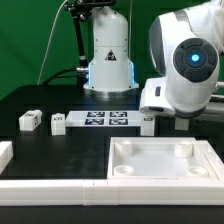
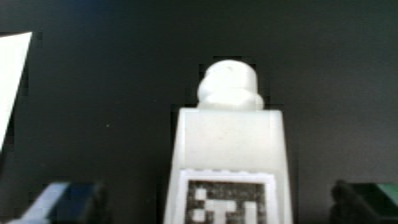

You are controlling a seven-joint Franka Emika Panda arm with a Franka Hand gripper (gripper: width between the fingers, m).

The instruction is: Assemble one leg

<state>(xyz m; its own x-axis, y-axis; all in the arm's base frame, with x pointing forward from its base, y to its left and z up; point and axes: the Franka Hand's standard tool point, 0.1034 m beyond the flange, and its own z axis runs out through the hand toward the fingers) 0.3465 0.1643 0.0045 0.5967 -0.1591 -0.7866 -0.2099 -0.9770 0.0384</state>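
Observation:
In the wrist view a white leg (image 2: 228, 140) with a rounded peg on its end and a black-and-white tag on its face lies on the black table. It sits between the two dark fingers (image 2: 64, 203) of my gripper (image 2: 214, 203). The jaws are open, with a dark gap on each side of the leg, and they do not touch it. In the exterior view this seems to be the leg (image 1: 148, 123) just beside the arm's white wrist housing (image 1: 188, 68), which hides the fingers. Two more legs (image 1: 29, 120) (image 1: 57, 123) lie at the exterior view's left.
The marker board (image 1: 105, 118) lies between the legs. The large white tray-like piece (image 1: 128, 172) with corner recesses lies in front. A white part (image 1: 4, 153) lies at the left edge. The robot's base (image 1: 108, 60) stands behind. A white edge (image 2: 15, 80) shows in the wrist view.

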